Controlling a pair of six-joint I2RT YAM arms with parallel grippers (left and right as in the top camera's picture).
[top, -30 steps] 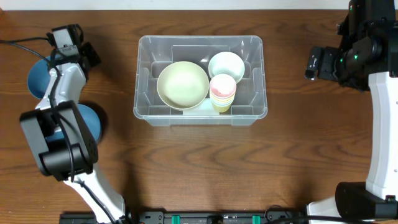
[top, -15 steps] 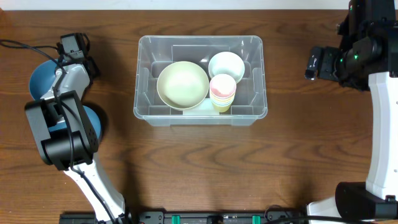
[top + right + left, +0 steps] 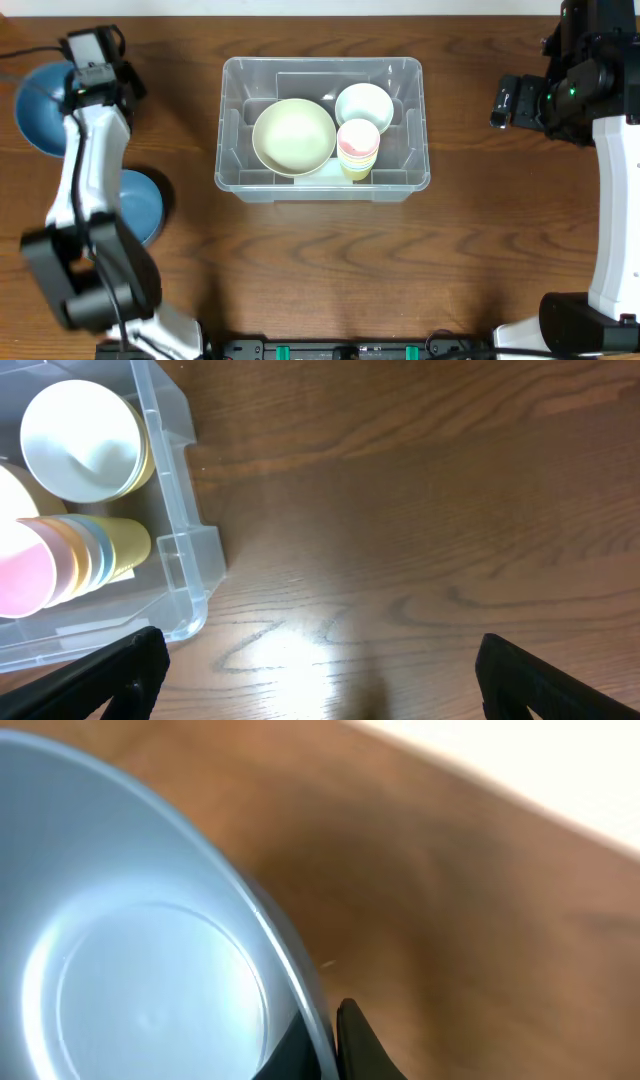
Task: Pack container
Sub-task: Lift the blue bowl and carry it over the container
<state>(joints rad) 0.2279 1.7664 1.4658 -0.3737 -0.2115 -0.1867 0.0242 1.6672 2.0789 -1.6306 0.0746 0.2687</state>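
Left tool [image 3: 322,1038] pinching blue bowl [image 3: 140,960] (rim), container [image 3: 322,182] apart

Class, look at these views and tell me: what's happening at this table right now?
The left fingers pinch the rim of a blue bowl, well left of the container. A second blue bowl sits partly under that arm. The container holds a pale green bowl, a white bowl and a stack of cups. The right fingers are open and empty, right of it.

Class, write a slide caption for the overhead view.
Left gripper holds a blue bowl, left of the container packed with a cream bowl, white bowl and stacked cups.
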